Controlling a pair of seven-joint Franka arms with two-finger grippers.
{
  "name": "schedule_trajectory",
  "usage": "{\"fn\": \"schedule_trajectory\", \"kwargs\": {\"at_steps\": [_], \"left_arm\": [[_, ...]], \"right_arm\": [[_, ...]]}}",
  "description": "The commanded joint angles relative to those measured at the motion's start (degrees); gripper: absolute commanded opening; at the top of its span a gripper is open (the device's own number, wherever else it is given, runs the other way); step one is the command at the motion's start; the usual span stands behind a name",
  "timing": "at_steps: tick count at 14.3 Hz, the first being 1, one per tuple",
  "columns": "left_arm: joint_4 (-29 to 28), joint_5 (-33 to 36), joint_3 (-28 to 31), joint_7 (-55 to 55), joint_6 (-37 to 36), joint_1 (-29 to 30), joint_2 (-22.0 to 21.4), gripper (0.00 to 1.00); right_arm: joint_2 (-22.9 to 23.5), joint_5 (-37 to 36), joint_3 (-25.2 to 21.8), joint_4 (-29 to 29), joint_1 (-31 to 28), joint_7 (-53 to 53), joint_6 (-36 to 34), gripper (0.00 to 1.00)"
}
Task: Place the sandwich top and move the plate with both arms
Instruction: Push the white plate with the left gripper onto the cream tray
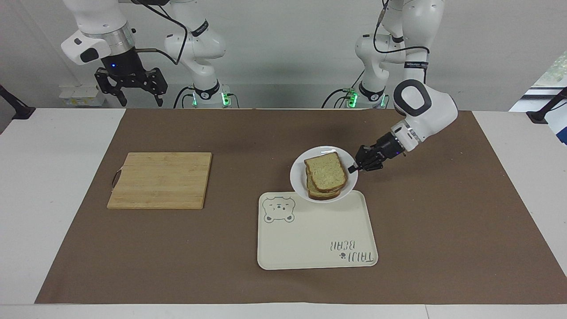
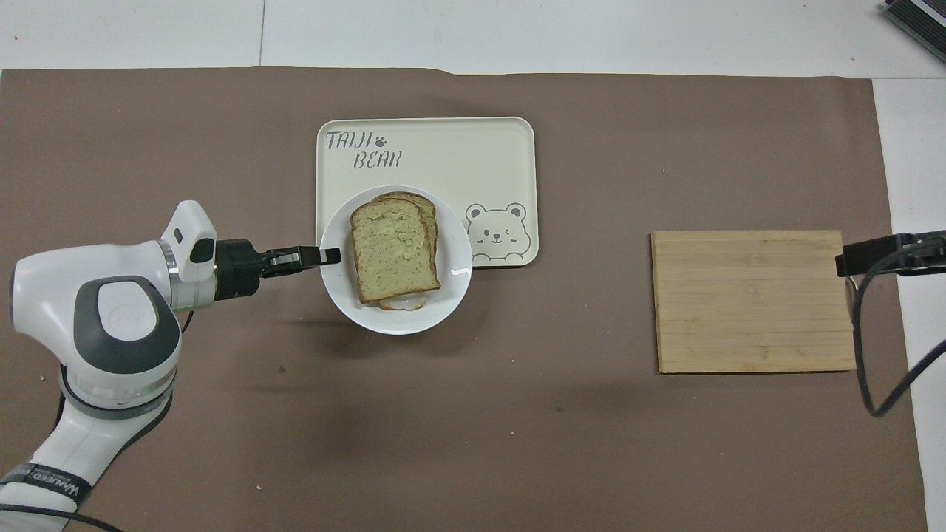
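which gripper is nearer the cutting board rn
The right. The right gripper hangs open above the table edge at the right arm's end, near the wooden cutting board. The left gripper is shut on the plate rim over the bear tray, well away.

The white counter (image 1: 57, 199) carries a broad brown paper mat (image 1: 443, 221) across the middle of the frame. On the mat lie a rectangular bamboo cutting board (image 1: 160, 180) at centre left and a cream rectangular bear-printed tray (image 1: 316, 239) at lower centre.
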Motion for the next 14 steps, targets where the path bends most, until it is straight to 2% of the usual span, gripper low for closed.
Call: {"fn": "schedule_trajectory", "kwargs": {"at_steps": [1,7,10,14], "left_arm": [[10.6,4.1,-0.7,-6.0,-2.1,2.2,6.8,0.00],[26.9,4.5,-1.0,-12.8,-0.6,2.1,18.8,0.00],[27.6,4.6,-1.7,-12.3,1.2,1.4,21.8,0.00],[26.6,4.0,-2.1,-10.4,6.8,-2.4,24.6,0.00]], "right_arm": [[-0.2,-0.7,0.6,0.4,-1.0,-1.8,-1.0,1.00],[-0.2,-0.7,0.6,0.4,-1.0,-1.8,-0.9,1.00],[-0.2,-0.7,0.6,0.4,-1.0,-1.8,-0.9,1.00],[-0.3,-0.7,0.5,0.3,-1.0,-1.8,-1.0,1.00]]}}
